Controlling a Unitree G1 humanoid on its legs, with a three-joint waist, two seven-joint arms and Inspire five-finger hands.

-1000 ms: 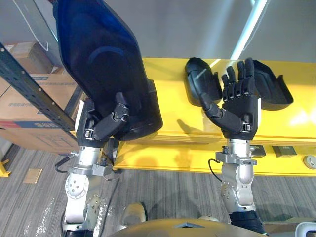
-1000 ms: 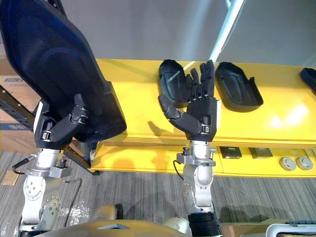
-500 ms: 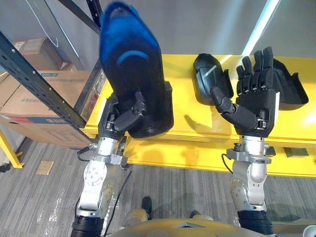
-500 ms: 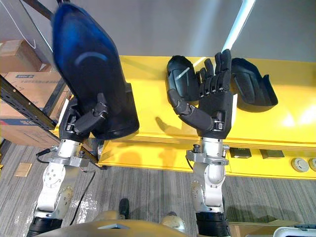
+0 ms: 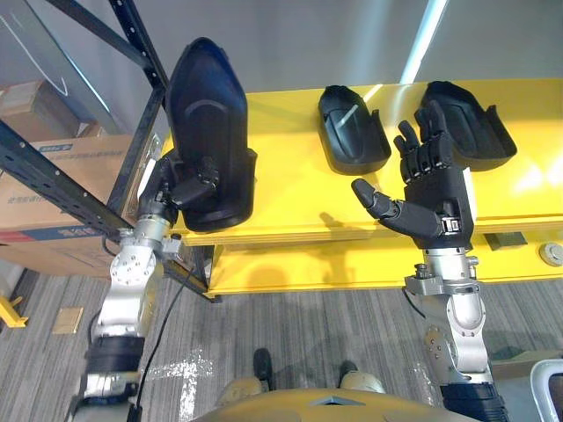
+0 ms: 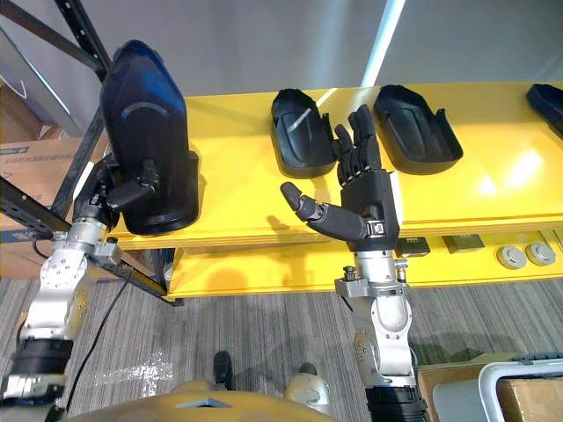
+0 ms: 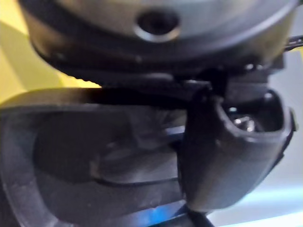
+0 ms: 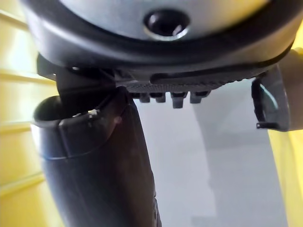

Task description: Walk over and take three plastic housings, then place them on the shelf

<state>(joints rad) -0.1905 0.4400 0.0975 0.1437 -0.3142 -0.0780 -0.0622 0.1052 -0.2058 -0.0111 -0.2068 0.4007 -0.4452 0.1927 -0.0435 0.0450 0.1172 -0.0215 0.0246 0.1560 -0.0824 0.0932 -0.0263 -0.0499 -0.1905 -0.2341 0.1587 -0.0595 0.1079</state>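
My left hand is shut on a large black plastic housing, held upright over the left end of the yellow shelf. In the left wrist view its thumb presses on the housing's dark shell. I cannot tell whether the housing touches the shelf. Two more black housings lie on the shelf top, one in the middle and one to its right. My right hand is raised in front of them, open, with nothing in it. Part of another housing shows at the far right.
A black metal rack with slanted braces stands to the left of the shelf, close to my left arm. Cardboard boxes sit behind it. Small parts lie on the shelf's lower tier at the right.
The camera has shifted. My left arm has carried the housing forward, away from me, to the shelf's left end. The right hand stays raised and open.
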